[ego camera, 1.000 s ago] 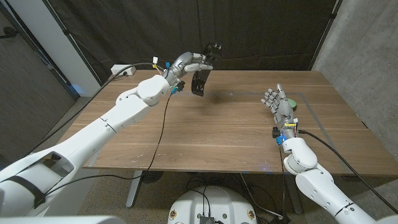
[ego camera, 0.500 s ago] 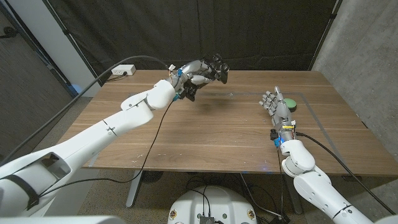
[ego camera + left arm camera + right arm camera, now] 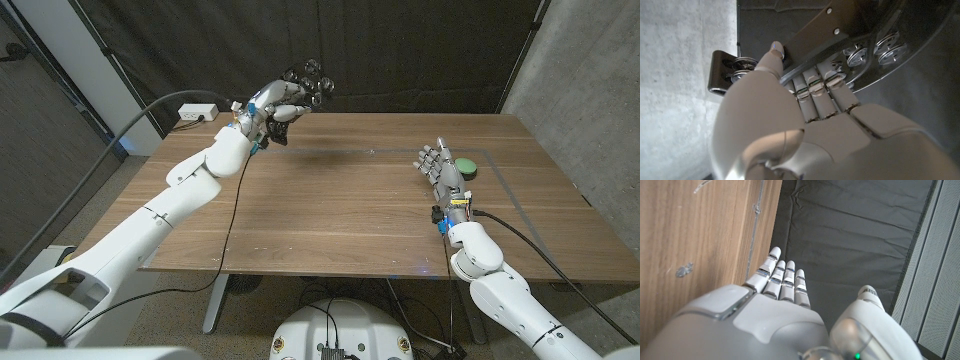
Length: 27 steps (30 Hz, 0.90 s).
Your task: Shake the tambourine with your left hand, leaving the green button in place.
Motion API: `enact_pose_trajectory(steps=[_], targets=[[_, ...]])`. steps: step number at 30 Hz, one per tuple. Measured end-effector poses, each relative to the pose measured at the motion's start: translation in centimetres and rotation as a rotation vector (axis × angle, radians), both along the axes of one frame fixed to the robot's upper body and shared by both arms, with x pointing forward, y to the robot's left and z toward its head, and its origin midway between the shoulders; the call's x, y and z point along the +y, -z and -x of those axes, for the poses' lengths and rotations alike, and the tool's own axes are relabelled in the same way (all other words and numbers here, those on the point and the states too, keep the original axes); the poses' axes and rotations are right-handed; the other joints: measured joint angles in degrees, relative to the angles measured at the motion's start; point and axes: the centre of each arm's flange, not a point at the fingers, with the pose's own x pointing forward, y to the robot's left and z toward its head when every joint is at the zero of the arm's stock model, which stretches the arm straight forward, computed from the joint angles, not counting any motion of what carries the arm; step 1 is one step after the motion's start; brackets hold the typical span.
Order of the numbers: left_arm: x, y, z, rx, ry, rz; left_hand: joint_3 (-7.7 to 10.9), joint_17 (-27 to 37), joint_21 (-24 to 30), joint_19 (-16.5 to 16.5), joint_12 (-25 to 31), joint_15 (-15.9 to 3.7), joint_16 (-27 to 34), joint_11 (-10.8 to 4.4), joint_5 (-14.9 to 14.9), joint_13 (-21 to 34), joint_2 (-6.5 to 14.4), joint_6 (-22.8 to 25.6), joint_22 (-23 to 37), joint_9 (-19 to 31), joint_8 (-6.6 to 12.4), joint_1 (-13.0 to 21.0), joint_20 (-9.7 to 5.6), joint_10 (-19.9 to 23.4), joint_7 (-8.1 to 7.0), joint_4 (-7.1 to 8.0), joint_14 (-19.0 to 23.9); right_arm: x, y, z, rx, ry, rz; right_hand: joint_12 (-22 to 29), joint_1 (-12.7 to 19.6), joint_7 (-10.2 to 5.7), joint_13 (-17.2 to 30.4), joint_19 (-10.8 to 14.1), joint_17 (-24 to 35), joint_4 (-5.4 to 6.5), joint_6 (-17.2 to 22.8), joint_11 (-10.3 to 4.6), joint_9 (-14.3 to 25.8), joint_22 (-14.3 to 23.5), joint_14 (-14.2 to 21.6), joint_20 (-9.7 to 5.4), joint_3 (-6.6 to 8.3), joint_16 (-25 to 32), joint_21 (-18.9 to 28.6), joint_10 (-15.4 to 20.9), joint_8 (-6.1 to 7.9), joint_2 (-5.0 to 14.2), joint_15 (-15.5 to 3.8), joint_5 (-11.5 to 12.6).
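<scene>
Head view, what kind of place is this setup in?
Likely a robot test lab: a bare wooden table backed by black curtains, a white power strip at its corner, and concrete wall alongside.

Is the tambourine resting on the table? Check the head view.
No, the left hand holds the tambourine raised above the table.

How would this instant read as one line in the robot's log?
left hand: holds tambourine above table | right hand: open, beside green button | button: on table
</scene>
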Motion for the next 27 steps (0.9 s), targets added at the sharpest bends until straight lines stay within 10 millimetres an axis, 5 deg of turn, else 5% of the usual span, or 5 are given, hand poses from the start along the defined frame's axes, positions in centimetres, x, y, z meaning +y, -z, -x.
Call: enact_pose_trajectory(steps=[10,27], targets=[[4.5,3.5,-2.0,0.142,0.215,0.196,0.00,0.10,0.00,0.00,-0.06,0.00,-0.01,-0.04,-0.01,0.27,0.00,0.00,-0.01,0.25,0.21,0.00,0.00,0.04,0.01,0.00,0.00,0.5,-0.6,-0.4,0.003,-0.005,0.018,0.00,0.18,0.00,0.00,0.00,0.00,0.00,0.00,0.00,0.00,0.00,0.00,0.00,0.00,0.00,-0.21,0.00,0.00,0.18,0.00,0.00],[8.2,7.3,-2.9,0.278,0.721,0.604,0.24,0.51,0.00,-0.22,-0.51,-0.14,-0.12,-0.07,-0.02,0.81,-0.52,0.20,-0.01,0.26,0.18,-0.52,0.22,0.07,0.23,-0.24,-0.09,1.4,-1.0,-0.9,0.013,-0.011,0.039,0.00,0.23,0.00,0.00,0.74,0.00,0.00,0.00,0.00,0.00,0.00,0.00,-0.10,0.00,0.00,-0.43,0.00,0.00,0.23,0.00,0.00]])
